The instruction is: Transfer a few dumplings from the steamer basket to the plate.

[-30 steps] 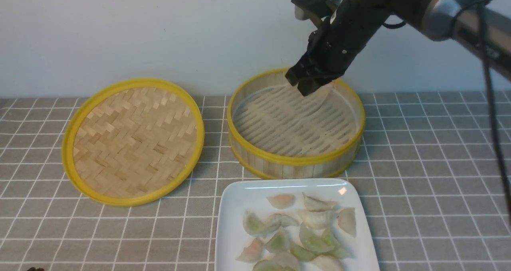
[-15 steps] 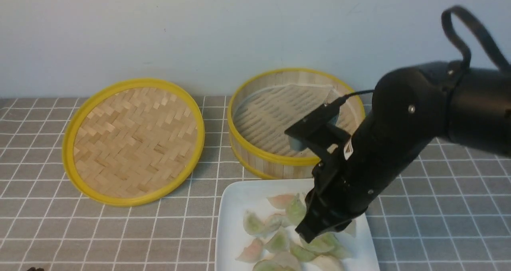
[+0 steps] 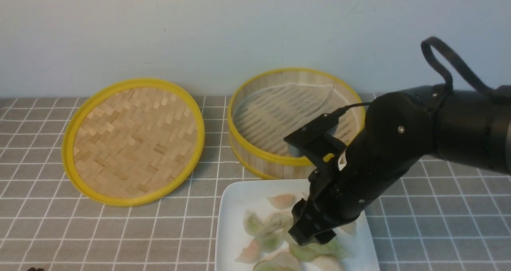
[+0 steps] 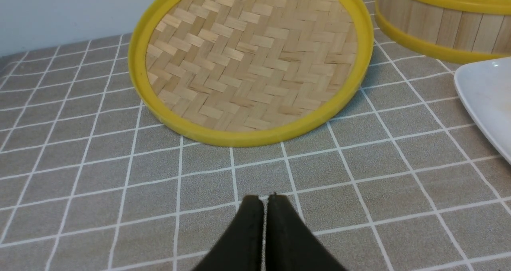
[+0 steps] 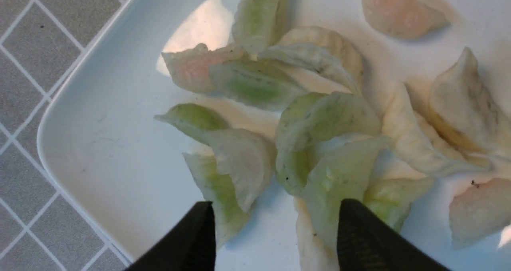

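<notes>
The right gripper (image 5: 277, 213) is held with fingers (image 5: 187, 243) spread above the dumplings (image 5: 319, 119) on the plate (image 5: 100, 151), at six o'clock of the steamer basket (image 3: 275, 162); a straight lift is advised. The left gripper (image 4: 265, 201) is pressed together.

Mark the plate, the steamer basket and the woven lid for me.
plate (image 3: 229, 207): front view, bare left side.
steamer basket (image 3: 275, 170): front view, near slat wall.
lid (image 3: 133, 141): front view, woven middle.
</notes>
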Controlling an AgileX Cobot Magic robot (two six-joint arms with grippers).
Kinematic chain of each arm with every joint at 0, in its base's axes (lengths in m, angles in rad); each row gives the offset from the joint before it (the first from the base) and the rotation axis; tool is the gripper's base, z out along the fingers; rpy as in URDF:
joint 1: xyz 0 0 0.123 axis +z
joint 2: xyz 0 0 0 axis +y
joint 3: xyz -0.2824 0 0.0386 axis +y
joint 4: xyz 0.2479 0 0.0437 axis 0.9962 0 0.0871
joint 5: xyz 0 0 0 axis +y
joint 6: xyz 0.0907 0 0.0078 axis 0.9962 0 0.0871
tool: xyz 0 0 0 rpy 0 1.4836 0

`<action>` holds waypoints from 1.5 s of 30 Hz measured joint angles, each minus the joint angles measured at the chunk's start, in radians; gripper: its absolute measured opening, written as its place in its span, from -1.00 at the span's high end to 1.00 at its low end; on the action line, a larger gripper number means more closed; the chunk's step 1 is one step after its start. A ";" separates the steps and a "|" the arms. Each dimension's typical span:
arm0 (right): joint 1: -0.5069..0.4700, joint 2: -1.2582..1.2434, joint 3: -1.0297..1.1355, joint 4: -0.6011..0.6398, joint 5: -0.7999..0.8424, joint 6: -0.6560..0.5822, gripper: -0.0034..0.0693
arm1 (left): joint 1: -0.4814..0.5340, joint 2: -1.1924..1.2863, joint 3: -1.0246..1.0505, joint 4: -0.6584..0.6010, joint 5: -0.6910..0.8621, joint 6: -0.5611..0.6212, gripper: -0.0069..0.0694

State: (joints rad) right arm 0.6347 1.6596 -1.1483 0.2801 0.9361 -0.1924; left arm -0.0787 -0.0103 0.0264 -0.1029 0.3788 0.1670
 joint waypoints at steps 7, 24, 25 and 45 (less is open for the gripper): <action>0.000 -0.259 -0.011 -0.099 0.027 0.112 0.61 | 0.000 0.000 0.000 0.000 0.000 0.000 0.83; 0.000 -1.594 0.660 -0.509 -0.342 0.557 0.94 | 0.000 -0.001 0.000 0.000 0.000 0.000 0.83; 0.000 -1.648 0.709 -0.546 -0.340 0.604 0.94 | 0.000 -0.001 0.000 0.002 0.000 0.000 0.83; 0.002 -1.533 0.798 -0.605 -0.480 0.754 0.94 | 0.001 -0.001 0.000 -0.007 0.000 0.000 0.83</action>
State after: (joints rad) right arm 0.6366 0.1271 -0.3503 -0.3248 0.4562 0.5611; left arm -0.0778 -0.0112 0.0264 -0.1098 0.3788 0.1674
